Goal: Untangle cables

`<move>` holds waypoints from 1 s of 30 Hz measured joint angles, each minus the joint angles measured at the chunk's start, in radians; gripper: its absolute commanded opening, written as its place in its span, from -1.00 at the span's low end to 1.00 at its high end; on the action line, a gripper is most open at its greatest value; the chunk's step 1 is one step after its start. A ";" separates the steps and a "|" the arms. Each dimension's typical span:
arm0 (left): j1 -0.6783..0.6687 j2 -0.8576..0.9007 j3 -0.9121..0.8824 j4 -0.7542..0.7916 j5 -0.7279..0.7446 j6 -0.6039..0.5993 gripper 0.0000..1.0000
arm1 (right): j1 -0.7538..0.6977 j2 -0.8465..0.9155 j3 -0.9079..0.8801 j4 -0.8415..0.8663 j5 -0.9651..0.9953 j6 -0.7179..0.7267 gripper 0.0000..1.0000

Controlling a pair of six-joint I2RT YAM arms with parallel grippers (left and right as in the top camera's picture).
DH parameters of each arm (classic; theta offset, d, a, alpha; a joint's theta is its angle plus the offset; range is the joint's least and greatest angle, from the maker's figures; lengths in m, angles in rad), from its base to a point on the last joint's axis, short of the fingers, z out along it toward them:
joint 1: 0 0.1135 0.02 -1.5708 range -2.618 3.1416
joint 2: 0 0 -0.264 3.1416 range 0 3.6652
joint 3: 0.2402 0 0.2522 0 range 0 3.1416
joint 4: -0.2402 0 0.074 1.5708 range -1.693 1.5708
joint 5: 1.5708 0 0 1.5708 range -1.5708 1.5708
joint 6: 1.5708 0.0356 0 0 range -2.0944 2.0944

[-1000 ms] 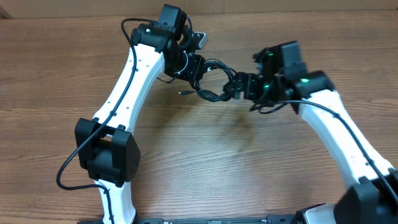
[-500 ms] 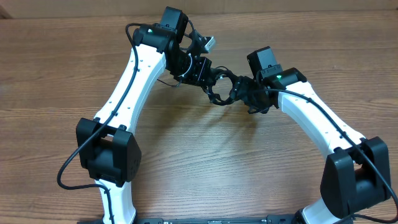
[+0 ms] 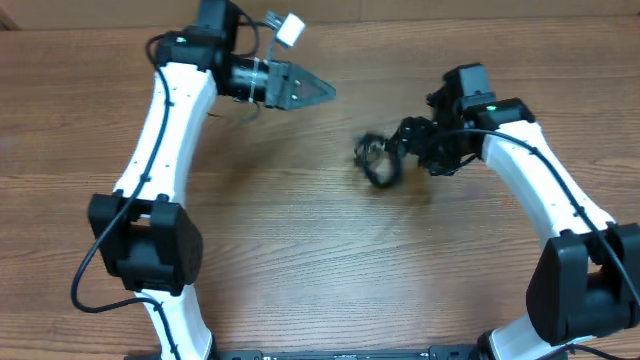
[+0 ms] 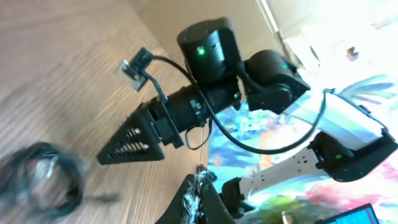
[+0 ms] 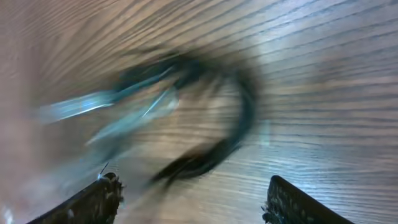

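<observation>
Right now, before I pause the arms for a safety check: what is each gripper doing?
Left gripper: shut, nothing visibly in it.
Right gripper: open; the tangled bundle of thin black cables lies ahead of its fingers, not gripped.

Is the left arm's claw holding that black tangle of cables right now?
No, in the overhead view the left gripper is well apart from the cables, with nothing between its fingers.

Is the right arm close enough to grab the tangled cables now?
Probably yes. The right gripper is open right beside the cables, which are in mid-air just ahead of it. Nothing stands between them, and the left gripper is well away.
</observation>
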 measured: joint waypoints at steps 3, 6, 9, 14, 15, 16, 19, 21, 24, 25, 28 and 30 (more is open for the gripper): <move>0.003 -0.002 0.001 0.002 -0.113 -0.006 -0.92 | 0.005 -0.035 0.030 -0.040 -0.091 -0.055 0.48; -0.004 -0.002 0.001 -0.004 -0.293 -0.063 -0.83 | 0.007 -0.107 0.072 -0.053 -0.100 -0.049 0.55; -0.024 -0.002 0.001 0.010 -0.456 -0.138 -0.46 | 0.004 -0.173 0.099 -0.104 0.021 0.061 0.55; -0.154 0.011 0.000 0.076 -0.748 -0.310 -0.27 | -0.086 -0.168 0.099 -0.166 0.145 0.136 0.57; -0.195 0.035 0.001 0.074 -0.822 -0.378 -0.38 | -0.113 -0.168 0.099 -0.193 0.158 0.141 0.57; -0.217 0.058 0.001 0.066 -0.867 -0.423 -0.40 | -0.122 -0.168 0.099 -0.198 0.159 0.140 0.57; -0.266 0.135 0.001 0.034 -0.951 -0.536 -0.66 | -0.140 -0.168 0.099 -0.216 0.170 0.130 0.58; -0.282 0.183 0.001 0.020 -0.976 -0.584 -0.67 | -0.141 -0.168 0.099 -0.218 0.171 0.127 0.60; -0.300 0.249 0.000 -0.002 -1.003 -0.621 -0.66 | -0.141 -0.168 0.099 -0.219 0.172 0.123 0.64; -0.306 0.262 0.000 -0.005 -1.007 -0.626 -0.65 | -0.141 -0.168 0.099 -0.219 0.174 0.122 0.64; -0.314 0.291 0.000 0.005 -1.015 -0.643 -0.59 | -0.141 -0.168 0.099 -0.219 0.174 0.116 0.64; -0.318 0.307 0.000 0.042 -1.015 -0.661 -0.47 | -0.141 -0.168 0.099 -0.219 0.174 0.110 0.65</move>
